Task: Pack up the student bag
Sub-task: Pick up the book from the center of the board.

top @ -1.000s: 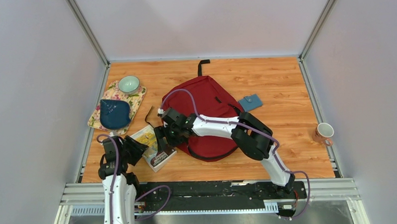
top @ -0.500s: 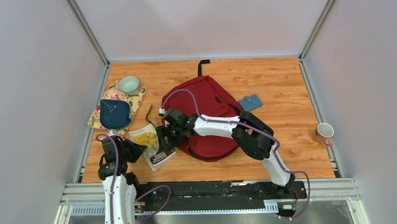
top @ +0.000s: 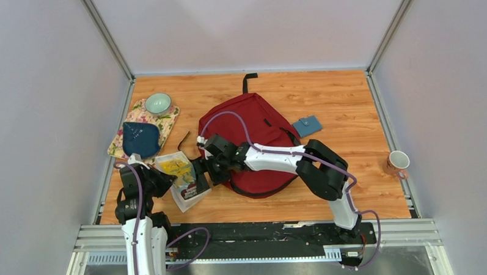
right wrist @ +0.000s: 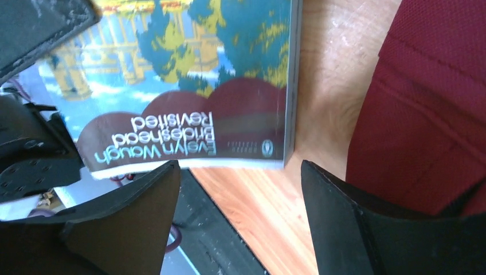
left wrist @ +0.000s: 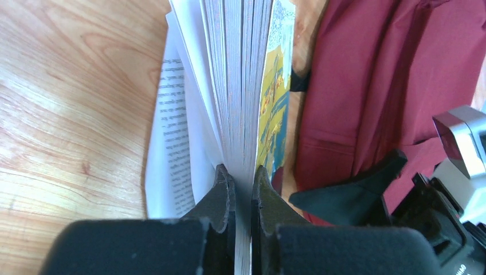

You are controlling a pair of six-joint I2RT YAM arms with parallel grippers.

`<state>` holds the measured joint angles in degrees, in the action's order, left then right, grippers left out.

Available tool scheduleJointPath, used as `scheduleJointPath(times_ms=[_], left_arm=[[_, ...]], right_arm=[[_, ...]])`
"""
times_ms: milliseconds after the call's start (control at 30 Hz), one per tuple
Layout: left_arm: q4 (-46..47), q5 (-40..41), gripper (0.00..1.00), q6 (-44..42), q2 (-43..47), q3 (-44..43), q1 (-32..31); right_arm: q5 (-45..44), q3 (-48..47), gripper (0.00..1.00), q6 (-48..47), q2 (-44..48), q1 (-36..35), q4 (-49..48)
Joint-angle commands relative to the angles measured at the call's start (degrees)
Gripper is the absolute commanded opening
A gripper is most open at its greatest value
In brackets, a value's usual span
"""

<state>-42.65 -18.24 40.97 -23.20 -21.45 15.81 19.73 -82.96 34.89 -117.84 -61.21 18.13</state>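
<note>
Bag [top: 255,115]: dark red, lying flat at the middle of the table [top: 350,103], black top loop toward the far edge. My right arm reaches across its near part. I cannot tell whether any zip is open.

Left claw [left wrist: 240,179]: clenched on a book [left wrist: 238,86]. Fingers [left wrist: 220,197] pinch the block of pages at one edge. A few loose leaves fan off on one side of the grip, and the yellow-and-blue cover is on the other. From above, the book sits tilted just off the bag's near-left edge, between my two claws. I cannot tell whether it touches the wood.

Right claw [right wrist: 238,172]: released, jaws spread wide, nothing between them. It hangs just beside the book's cover. The title reads upside-down from my wrist: Evelyn Waugh, Brideshead Revisited. Red bag fabric fills the right side of that view, close to one finger.

Elsewhere: a flowered cloth [top: 168,123] lies at the far left, carrying a dark blue pouch [top: 140,139] and a pale green bowl [top: 158,104]. A small blue wallet [top: 306,125] lies just right of the bag. A mug [top: 398,162] stands near the right edge, well apart from everything else.
</note>
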Motion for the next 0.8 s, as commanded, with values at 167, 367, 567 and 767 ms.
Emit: scheduleJointPath(times_ms=[167, 367, 567, 767], left_arm=[[0.47, -0.74, 0.00, -2.56, -0.35, -10.79, -0.17], [1.95, -4.43, 0.00, -1.86, -2.02, -18.18, -0.96], [10.65, -14.70, 0.00, 0.60, -2.99, -22.05, -2.45], [29.09, -29.65, 0.00, 9.64, -4.83, -17.76, -3.86]], right_arm=[[0.23, 4.73, 0.81, 0.26, 13.94, 2.32, -2.31], [0.14, 10.17, 0.82, 1.49, 21.58, 5.22, -3.19], [4.52, 17.47, 0.82, 4.56, 29.32, 10.48, -7.22], [8.39, 22.75, 0.84, 5.36, 38.29, 13.92, -11.45]])
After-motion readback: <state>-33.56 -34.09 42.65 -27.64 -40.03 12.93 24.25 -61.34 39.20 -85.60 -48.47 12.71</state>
